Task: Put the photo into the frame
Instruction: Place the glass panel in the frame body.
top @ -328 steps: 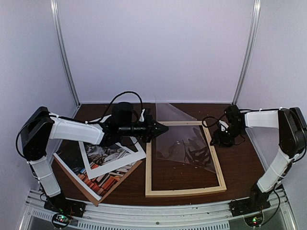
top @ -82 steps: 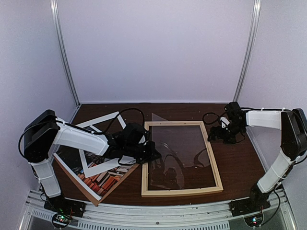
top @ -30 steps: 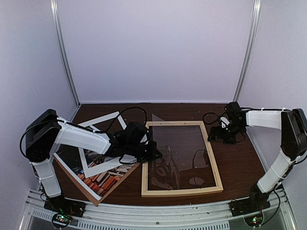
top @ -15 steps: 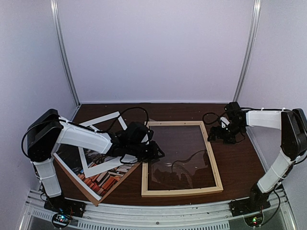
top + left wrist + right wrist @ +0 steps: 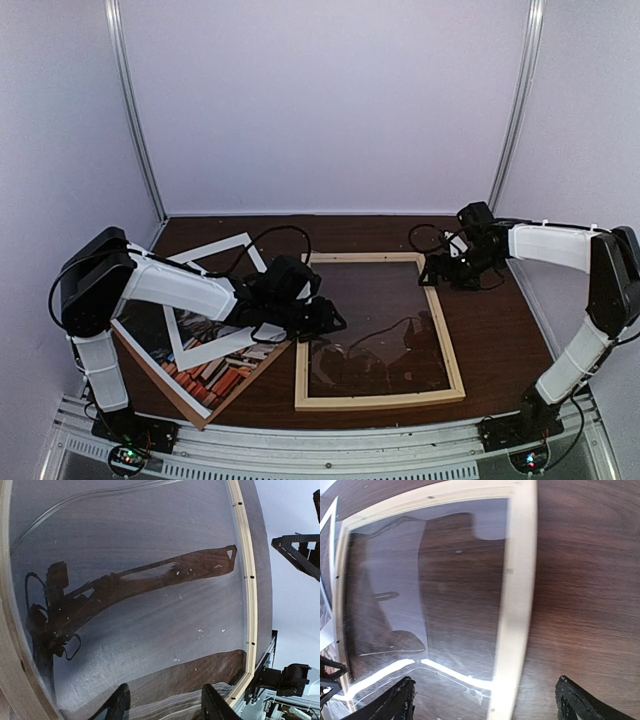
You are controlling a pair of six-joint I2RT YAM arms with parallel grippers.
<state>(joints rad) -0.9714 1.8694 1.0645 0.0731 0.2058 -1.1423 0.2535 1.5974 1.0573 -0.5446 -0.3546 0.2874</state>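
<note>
The frame (image 5: 459, 358) of light wood rails lies flat mid-table, with a clear sheet (image 5: 375, 330) lying inside it. Left of it lies the photo (image 5: 225, 372), its red books showing, partly covered by a white mat border (image 5: 215, 251). My left gripper (image 5: 335, 322) hovers low over the frame's left rail, and in the left wrist view its fingers (image 5: 120, 704) stand apart above the sheet (image 5: 140, 605) with nothing between them. My right gripper (image 5: 428, 275) is at the frame's far right corner, open wide. Its fingers (image 5: 402, 700) straddle the right rail (image 5: 517, 605) without holding it.
A brown backing board (image 5: 170, 388) lies under the photo at the front left. Cables loop behind both wrists. The table's near edge with the metal base rail (image 5: 320, 440) runs just below the frame. Pale walls close in the sides and back.
My left gripper has opened and let go of the clear sheet, which now lies flat in the frame. My right gripper has risen and opened wider at the frame's far right corner.
</note>
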